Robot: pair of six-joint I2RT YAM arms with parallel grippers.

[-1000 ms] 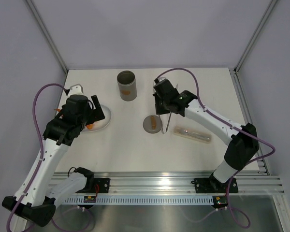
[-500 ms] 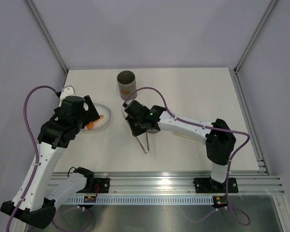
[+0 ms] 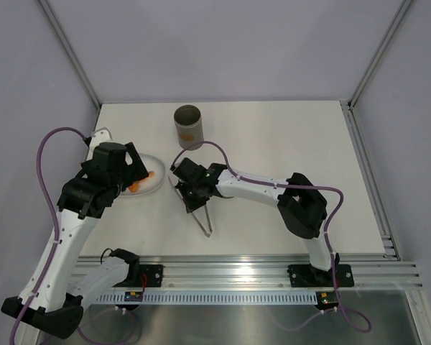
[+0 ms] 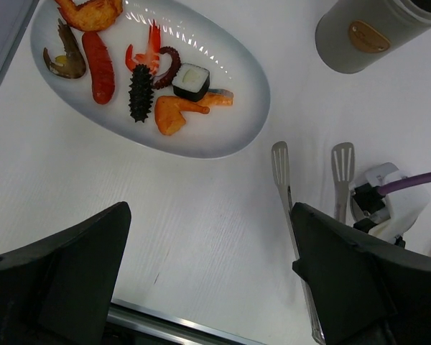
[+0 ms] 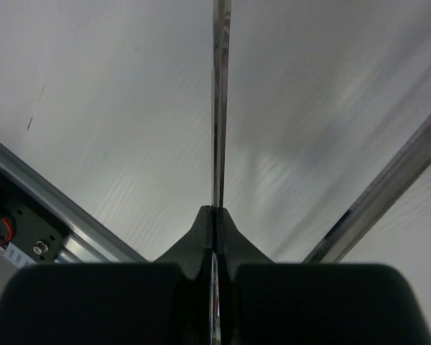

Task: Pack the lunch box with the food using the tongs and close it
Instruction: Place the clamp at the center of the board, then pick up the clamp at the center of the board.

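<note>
The grey lunch box (image 3: pixel 189 127) stands upright and open at the back; its side with the tan mark (image 4: pixel 366 36) shows in the left wrist view. Its lid is out of view. Food pieces (image 4: pixel 174 113) in orange and red lie on the white oval plate (image 4: pixel 237 133), seen from above as orange bits (image 3: pixel 136 185). My right gripper (image 3: pixel 188 191) is shut on the silver tongs (image 3: pixel 202 218), clamping one thin arm (image 5: pixel 221 108). One flat tip is a short gap from the plate's rim; the other points toward the lunch box. My left gripper (image 4: pixel 212 287) hangs open over the table beside the plate.
The right arm (image 3: pixel 258 188) stretches low across the middle of the table toward the left. The plate (image 3: pixel 155 184) lies partly under the left wrist. The table's front rail (image 3: pixel 273 273) runs along the near edge, with frame posts at the back corners.
The right arm has swung left from mid-table to beside the plate, carrying the tongs, and now covers the lid and packet. The left arm drew back slightly.
</note>
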